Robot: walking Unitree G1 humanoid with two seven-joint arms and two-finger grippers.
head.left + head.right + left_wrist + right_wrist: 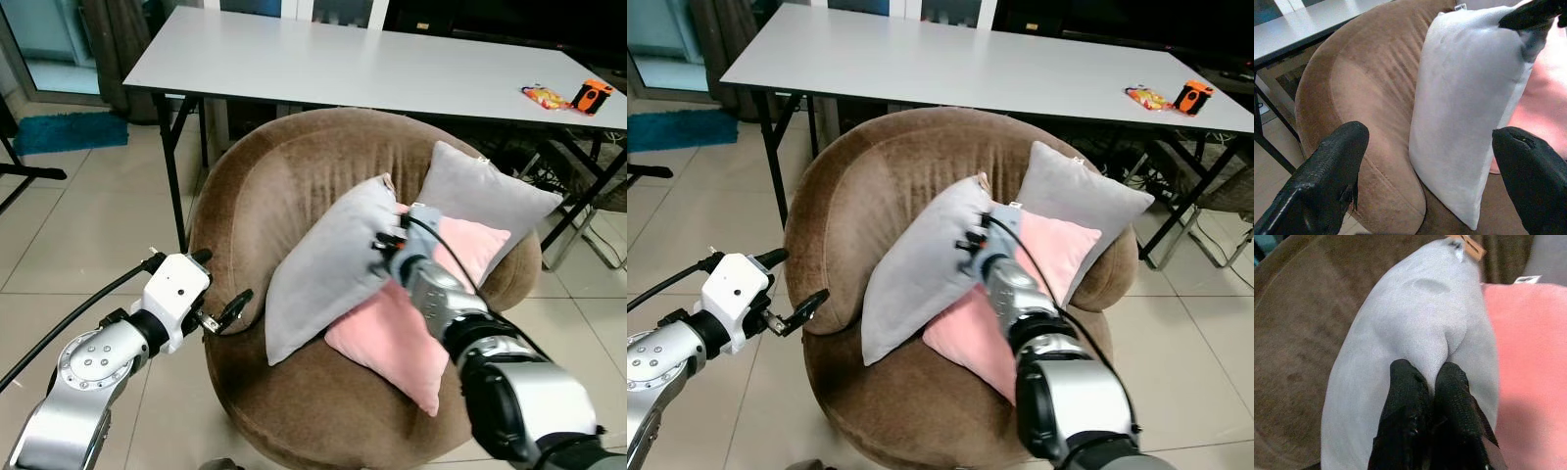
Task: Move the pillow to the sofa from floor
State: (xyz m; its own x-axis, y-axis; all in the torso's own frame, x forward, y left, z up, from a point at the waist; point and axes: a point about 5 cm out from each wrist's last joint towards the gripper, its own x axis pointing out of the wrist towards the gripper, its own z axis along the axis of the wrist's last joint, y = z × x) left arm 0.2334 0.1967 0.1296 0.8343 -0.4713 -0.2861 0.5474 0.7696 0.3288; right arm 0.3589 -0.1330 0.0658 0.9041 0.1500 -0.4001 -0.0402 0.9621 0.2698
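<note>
- Three cushions on brown sofa: grey pillow foremost, leaning against backrest, propped partly over pink pillow; second grey pillow behind, against far armrest.
- Right gripper clenched on grey pillow, fingers pressed together with a fold of fabric pinched between, pillow body extending beyond the fingertips. Pink pillow just beside the jaws.
- Small tan tag at pillow corner, far end from jaws.
- Left gripper released, jaws spread wide, touching nothing. Grey pillow's lower edge and sofa rim ahead between the fingers, apart from both.
- White table behind sofa; orange item and colourful packet at its far corner.
- Blue mat on tiled floor.
</note>
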